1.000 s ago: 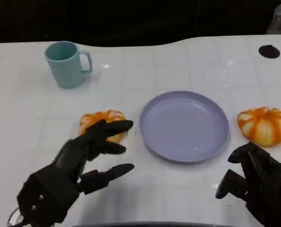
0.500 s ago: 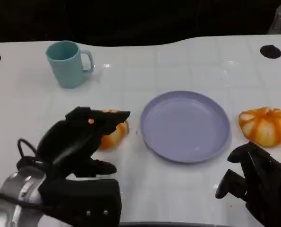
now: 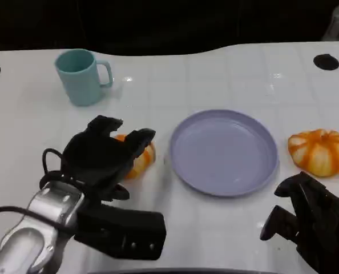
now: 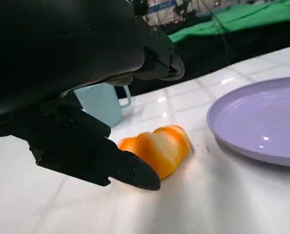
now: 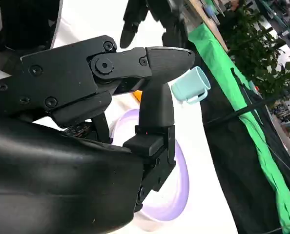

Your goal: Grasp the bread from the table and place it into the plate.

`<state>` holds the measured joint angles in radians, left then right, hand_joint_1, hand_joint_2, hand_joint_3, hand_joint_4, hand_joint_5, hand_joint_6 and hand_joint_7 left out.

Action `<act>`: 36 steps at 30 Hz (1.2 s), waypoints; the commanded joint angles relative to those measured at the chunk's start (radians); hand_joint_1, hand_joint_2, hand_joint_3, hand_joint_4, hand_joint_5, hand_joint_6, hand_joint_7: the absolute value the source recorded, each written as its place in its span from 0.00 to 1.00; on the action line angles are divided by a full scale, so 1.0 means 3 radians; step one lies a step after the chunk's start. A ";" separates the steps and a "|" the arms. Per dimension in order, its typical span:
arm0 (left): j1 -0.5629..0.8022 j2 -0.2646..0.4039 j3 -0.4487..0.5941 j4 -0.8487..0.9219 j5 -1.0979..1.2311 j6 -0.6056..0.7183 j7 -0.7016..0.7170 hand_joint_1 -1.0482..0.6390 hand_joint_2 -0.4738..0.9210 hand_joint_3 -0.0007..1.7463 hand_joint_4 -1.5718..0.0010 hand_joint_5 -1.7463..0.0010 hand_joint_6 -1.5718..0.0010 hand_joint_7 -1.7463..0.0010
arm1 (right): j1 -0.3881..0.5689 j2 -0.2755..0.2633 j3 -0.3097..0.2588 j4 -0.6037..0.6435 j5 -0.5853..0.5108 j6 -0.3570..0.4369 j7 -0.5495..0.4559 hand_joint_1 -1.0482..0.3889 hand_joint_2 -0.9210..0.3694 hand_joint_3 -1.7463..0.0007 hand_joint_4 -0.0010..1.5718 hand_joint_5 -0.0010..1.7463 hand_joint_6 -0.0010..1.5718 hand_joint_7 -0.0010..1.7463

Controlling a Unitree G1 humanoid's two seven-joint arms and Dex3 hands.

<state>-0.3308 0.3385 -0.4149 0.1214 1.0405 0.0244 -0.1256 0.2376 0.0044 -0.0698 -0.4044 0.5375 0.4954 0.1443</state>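
Head view: the left hand (image 3: 104, 157) arches over the bread (image 3: 136, 160), which lies on the white table (image 3: 226, 228) just left of the purple plate (image 3: 224, 151). Left wrist view: the fingers (image 4: 130, 170) are spread on either side of the bread (image 4: 157, 148), both tips still above the table; nothing is gripped. The right hand (image 3: 309, 220) rests near the table's front edge, fingers curled in and holding nothing. A second bread (image 3: 319, 150) lies right of the plate; a teal mug (image 3: 80, 76) stands farther back.
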 commanded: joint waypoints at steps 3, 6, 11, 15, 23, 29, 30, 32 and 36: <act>-0.0479 -0.0171 -0.0143 0.0758 -0.0024 0.0210 -0.0011 0.34 0.90 0.00 0.99 0.79 0.84 1.00 | 0.0029 -0.0033 -0.0045 -0.0045 0.0033 0.0010 0.0008 0.37 0.00 0.85 0.39 1.00 0.29 0.95; -0.0696 -0.0277 -0.0209 0.1137 -0.0068 0.0292 0.0001 0.33 0.90 0.00 0.99 0.80 0.84 1.00 | 0.0041 -0.0043 -0.0040 -0.0065 0.0017 0.0022 -0.0003 0.37 0.00 0.84 0.39 1.00 0.29 0.94; -0.1101 -0.0504 -0.0323 0.1950 -0.0181 0.0331 0.0225 0.33 0.89 0.00 0.99 0.81 0.83 1.00 | 0.0063 -0.0047 -0.0045 -0.0075 0.0031 0.0015 0.0019 0.37 0.00 0.85 0.39 1.00 0.29 0.94; -0.1325 -0.0615 -0.0396 0.2435 -0.0281 0.0260 0.0427 0.33 0.89 0.00 0.99 0.81 0.83 1.00 | 0.0070 -0.0042 -0.0056 -0.0075 0.0058 0.0022 0.0028 0.37 0.00 0.85 0.39 1.00 0.29 0.94; -0.1684 -0.0818 -0.0529 0.3156 -0.0466 0.0150 0.0541 0.32 0.90 0.00 1.00 0.83 0.84 1.00 | 0.0090 -0.0053 -0.0056 -0.0091 0.0067 0.0024 0.0033 0.37 0.00 0.85 0.39 1.00 0.29 0.94; -0.1846 -0.0917 -0.0366 0.3540 -0.0859 0.0023 0.0484 0.39 0.91 0.00 0.97 0.85 0.84 1.00 | 0.0104 -0.0073 -0.0071 -0.0089 0.0093 0.0011 0.0077 0.37 0.00 0.85 0.39 1.00 0.29 0.94; -0.1875 -0.0927 -0.0351 0.3606 -0.0910 0.0005 0.0461 0.40 0.92 0.00 0.96 0.86 0.84 1.00 | 0.0106 -0.0075 -0.0077 -0.0087 0.0101 0.0010 0.0087 0.37 0.00 0.85 0.39 1.00 0.29 0.94; -0.1920 -0.0937 -0.0365 0.3706 -0.0961 -0.0019 0.0439 0.40 0.92 0.00 0.95 0.87 0.84 1.00 | 0.0108 -0.0074 -0.0085 -0.0089 0.0108 0.0014 0.0092 0.36 0.00 0.85 0.39 1.00 0.29 0.94; -0.1952 -0.0949 -0.0405 0.3820 -0.0978 -0.0045 0.0462 0.41 0.93 0.00 0.93 0.89 0.83 1.00 | 0.0113 -0.0068 -0.0095 -0.0097 0.0110 0.0024 0.0099 0.36 0.00 0.85 0.40 1.00 0.30 0.93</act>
<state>-0.8963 0.0475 -0.5270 1.2380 0.7544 0.0125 0.0155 0.2648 -0.0029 -0.0871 -0.4190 0.5573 0.5024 0.1701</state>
